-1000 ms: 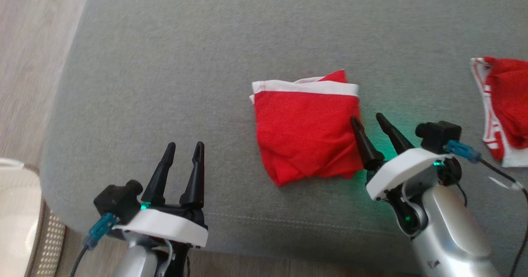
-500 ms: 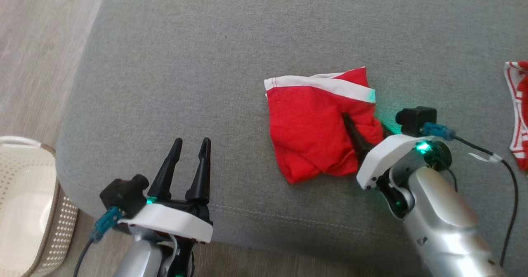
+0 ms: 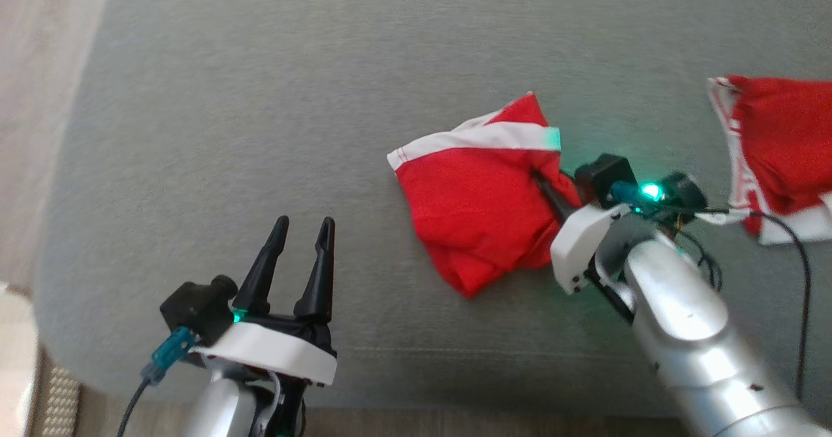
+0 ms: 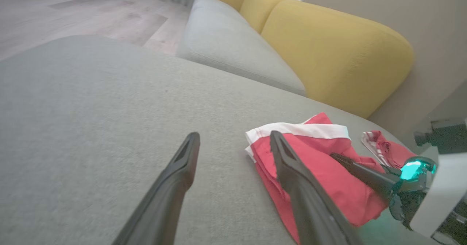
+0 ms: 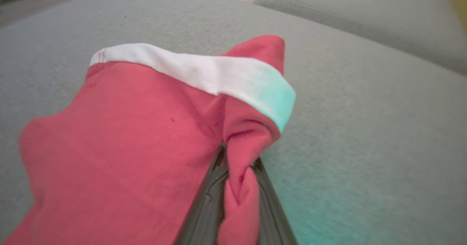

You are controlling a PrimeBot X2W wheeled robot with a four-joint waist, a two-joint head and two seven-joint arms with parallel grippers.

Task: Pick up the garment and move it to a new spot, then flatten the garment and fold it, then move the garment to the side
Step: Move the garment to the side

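Open cushion [image 3: 260, 131] L of garment [image 3: 474, 209], 2nd red garment [image 3: 780, 138] blocks R

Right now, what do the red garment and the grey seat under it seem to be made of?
The red garment looks like a soft, matte knit, perhaps cotton jersey: it bunches in loose folds where the right hand pinches it. The grey seat looks like woven, heathered upholstery cloth, matte, with a sewn seam; the exact fibre cannot be told.

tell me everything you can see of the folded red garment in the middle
The garment is soft red cloth with a white band along its far edge, folded into a rumpled square. It lies on the grey cushion. The right gripper is shut on its right edge, bunching the cloth there.
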